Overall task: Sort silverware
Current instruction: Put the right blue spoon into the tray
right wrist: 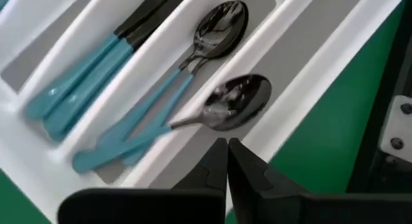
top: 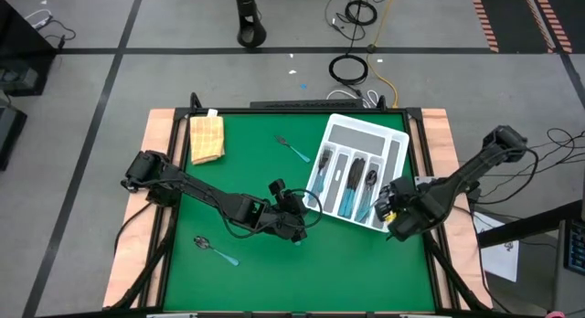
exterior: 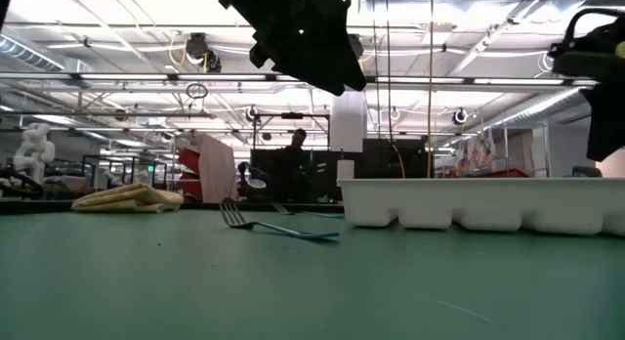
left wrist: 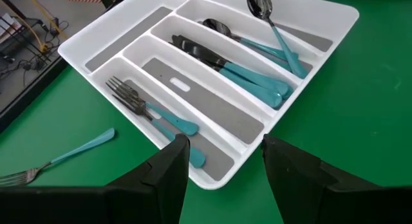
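1. Left end effector (top: 300,228), fingers apart and empty, is hovering beside the tray (top: 395,135) holding most silverware (top: 352,181).
2. Right end effector (top: 391,214), fingers together, is waiting at the tray's near-right edge.
3. Two forks (top: 294,150) and a spoon (top: 216,250) are lying unsorted on the desk (top: 247,181).

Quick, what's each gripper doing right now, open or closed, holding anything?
Left gripper: open, holding nothing, just short of the white tray.
Right gripper: closed, empty, above the spoons in the tray.

Grey floor (top: 137,71) with cables (top: 349,69); bright ceiling lights (exterior: 117,18).
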